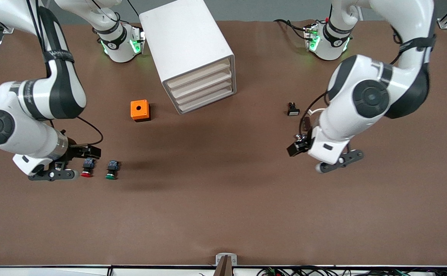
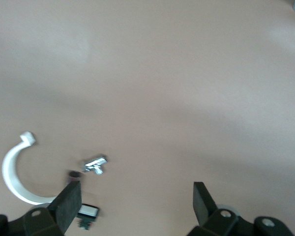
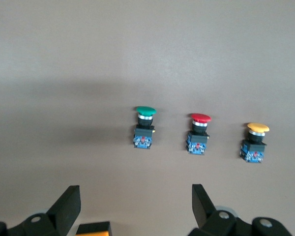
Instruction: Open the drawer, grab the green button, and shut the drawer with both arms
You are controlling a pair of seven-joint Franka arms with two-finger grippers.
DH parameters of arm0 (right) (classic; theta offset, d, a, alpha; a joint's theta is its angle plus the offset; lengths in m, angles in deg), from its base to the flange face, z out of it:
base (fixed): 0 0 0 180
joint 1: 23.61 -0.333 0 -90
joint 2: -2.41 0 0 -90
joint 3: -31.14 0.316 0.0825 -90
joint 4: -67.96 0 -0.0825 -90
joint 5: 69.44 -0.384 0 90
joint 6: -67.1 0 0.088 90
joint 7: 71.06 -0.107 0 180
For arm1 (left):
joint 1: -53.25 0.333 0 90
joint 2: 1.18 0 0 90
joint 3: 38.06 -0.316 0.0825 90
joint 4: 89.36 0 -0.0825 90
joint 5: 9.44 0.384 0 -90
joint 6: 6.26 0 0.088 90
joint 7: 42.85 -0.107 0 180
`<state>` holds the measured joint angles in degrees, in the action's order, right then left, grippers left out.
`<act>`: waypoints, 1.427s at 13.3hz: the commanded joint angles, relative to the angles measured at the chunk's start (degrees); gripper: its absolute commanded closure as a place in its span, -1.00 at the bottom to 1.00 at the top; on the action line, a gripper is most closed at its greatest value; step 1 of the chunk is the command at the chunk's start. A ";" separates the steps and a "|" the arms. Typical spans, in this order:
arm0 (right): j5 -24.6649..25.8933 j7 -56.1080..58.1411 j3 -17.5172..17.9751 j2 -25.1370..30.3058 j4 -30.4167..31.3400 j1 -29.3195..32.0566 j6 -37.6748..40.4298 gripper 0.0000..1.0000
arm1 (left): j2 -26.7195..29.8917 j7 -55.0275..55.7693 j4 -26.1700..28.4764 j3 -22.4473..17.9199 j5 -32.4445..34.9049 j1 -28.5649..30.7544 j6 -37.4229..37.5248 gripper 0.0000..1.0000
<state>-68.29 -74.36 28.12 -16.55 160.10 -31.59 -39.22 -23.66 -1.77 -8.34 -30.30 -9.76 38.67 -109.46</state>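
Note:
The white cabinet (image 1: 187, 42) stands mid-table, and all three of its cream drawer fronts (image 1: 202, 89) are pushed in. The green-capped button (image 1: 111, 170) lies on the table toward the right arm's end, nearer to the front camera than the cabinet. It also shows in the right wrist view (image 3: 144, 128). My right gripper (image 1: 92, 151) is open and empty, over the table beside the buttons (image 3: 135, 204). My left gripper (image 1: 294, 148) is open and empty over the table by some small parts toward the left arm's end (image 2: 135, 204).
A red-capped button (image 1: 87, 168) lies beside the green one, and a yellow-capped one (image 3: 255, 142) lies beside the red one. An orange box (image 1: 140, 110) sits near the cabinet. A small white-capped switch (image 1: 293, 109), a white C-shaped clip (image 2: 12, 172) and a metal piece (image 2: 95, 163) lie near my left gripper.

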 commanded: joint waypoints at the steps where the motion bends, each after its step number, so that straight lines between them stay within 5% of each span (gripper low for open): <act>1: -2.37 -0.48 0.47 5.84 1.29 0.95 3.56 -1.00 | 2.87 -2.66 0.89 0.32 1.28 1.22 4.57 -1.00; 14: -1.85 0.22 0.21 9.64 -13.03 4.73 20.87 -1.00 | 12.63 -12.84 0.71 0.50 4.71 6.39 14.86 -1.00; 19: -1.94 0.31 0.30 9.90 -13.30 7.45 21.59 -1.00 | 14.04 -16.81 1.15 0.85 4.00 10.18 16.98 -1.00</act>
<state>-70.11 -74.24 27.65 -6.66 147.68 -25.05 -18.65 -10.37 -17.19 -8.17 -30.20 -5.98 48.42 -93.06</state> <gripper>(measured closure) 0.000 0.000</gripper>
